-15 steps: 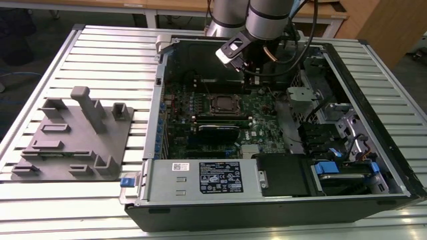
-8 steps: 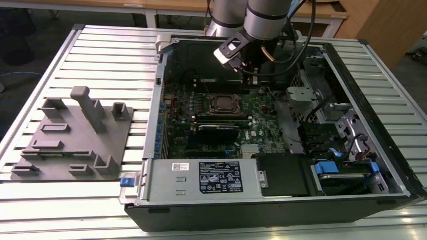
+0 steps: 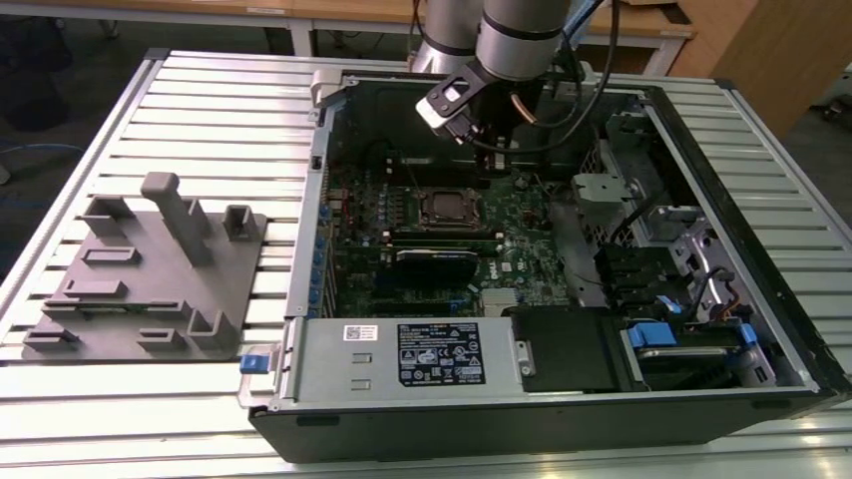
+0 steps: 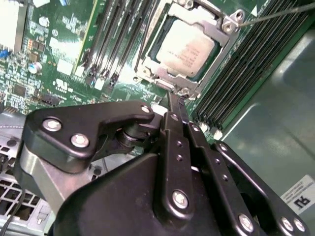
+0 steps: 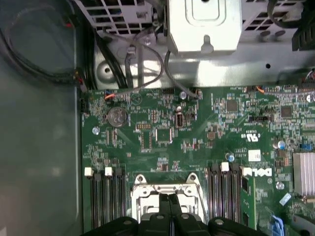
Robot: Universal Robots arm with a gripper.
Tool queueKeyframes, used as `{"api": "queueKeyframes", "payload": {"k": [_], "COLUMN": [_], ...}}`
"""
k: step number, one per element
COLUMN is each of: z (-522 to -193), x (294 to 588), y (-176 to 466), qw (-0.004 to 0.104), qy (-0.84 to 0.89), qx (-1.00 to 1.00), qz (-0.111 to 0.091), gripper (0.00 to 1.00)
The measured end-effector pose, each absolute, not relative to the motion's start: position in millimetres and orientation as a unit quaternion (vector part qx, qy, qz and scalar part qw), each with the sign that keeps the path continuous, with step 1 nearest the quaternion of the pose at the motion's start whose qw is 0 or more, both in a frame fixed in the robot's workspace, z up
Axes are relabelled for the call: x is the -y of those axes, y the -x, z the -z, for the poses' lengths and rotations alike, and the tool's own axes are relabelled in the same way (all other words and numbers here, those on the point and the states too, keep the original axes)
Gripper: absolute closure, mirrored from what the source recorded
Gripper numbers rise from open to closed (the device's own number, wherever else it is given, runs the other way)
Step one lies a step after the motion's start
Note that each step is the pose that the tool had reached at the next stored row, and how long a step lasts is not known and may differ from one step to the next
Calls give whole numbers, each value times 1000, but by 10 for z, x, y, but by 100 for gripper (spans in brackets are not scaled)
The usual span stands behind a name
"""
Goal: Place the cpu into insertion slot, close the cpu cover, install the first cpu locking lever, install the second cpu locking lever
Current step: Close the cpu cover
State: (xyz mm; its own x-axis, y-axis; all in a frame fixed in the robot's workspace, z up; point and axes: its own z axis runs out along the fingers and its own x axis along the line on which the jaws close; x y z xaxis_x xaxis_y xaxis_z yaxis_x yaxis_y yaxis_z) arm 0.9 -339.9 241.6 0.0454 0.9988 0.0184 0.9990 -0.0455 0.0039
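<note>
On the slatted table (image 3: 200, 110), an open computer case (image 3: 533, 427) holds the cpu (image 4: 187, 46).

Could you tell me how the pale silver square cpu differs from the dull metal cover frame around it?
The pale silver square cpu is a solid plate with print on top; the dull metal cpu cover is an open frame with a large window. The cpu lies inside that window; the cpu cover surrounds it. Both are flat metal.

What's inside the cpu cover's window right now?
The cpu shows its pale metal top through the window of the cpu cover, which lies down around it. The insertion slot underneath is covered by both, so its contacts cannot be seen.
</note>
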Motion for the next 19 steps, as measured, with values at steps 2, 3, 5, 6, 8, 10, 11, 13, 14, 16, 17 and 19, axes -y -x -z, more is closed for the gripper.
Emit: {"api": "queueKeyframes", "payload": {"k": [2,3,5,6,8,10,11,13,14,16,17,19], "z": [-2414,-2414,-2413,-2413,-2413,-2410,-2409,-2407,-2406,-2403,-2402,-2400], "x": [3399,3399,3399,3399,3399,3399,3399,3399,3399,3399,3399,3399], "y": [11,16,16,16,18,37,48,67,78,111,129,169], "qw": [5,5,5,5,5,5,5,5,5,5,5,5], "qy": [723,723,723,723,723,723,723,723,723,723,723,723], "qx": [691,691,691,691,691,691,691,691,691,691,691,691], "qz": [8,8,8,8,8,8,8,8,8,8,8,8], "gripper": [90,90,90,90,90,90,90,90,90,90,90,90]}}
